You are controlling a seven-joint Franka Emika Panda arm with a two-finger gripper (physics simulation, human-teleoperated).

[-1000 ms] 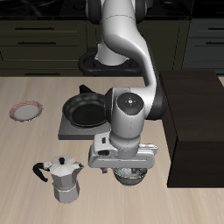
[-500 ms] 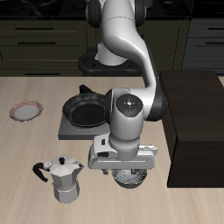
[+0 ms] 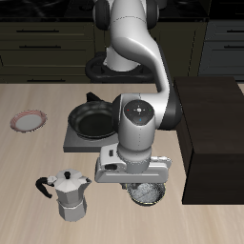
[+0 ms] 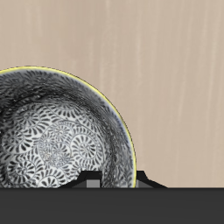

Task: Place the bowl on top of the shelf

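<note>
Near the table's front edge, just beside the moka pot (image 3: 68, 193), we find the bowl (image 3: 146, 194) sitting below the gripper (image 3: 135, 179). Against the frames of a second and half a second ago, the gripper head now stands a little higher, and more of the bowl's rim shows beneath it; the bowl itself has shifted a little to the right. We cannot tell whether it has left the wood.

We judge this as the start of the lift, or a grasp just closed. From the bowl, the shelf (image 3: 210, 133) lies at about 2 o'clock in the exterior view, its flat top bare, so the carry is yet to come.

Arm pose: the arm reaches forward from the back of the table, wrist pointing straight down over the bowl. In the wrist view the bowl (image 4: 61, 131) fills much of the picture, with dark finger tips (image 4: 88, 183) at its rim. Whether the fingers pinch the rim or stand apart we cannot tell.

The frying pan (image 3: 93, 121) and plate (image 3: 29, 121) lie farther back.
</note>
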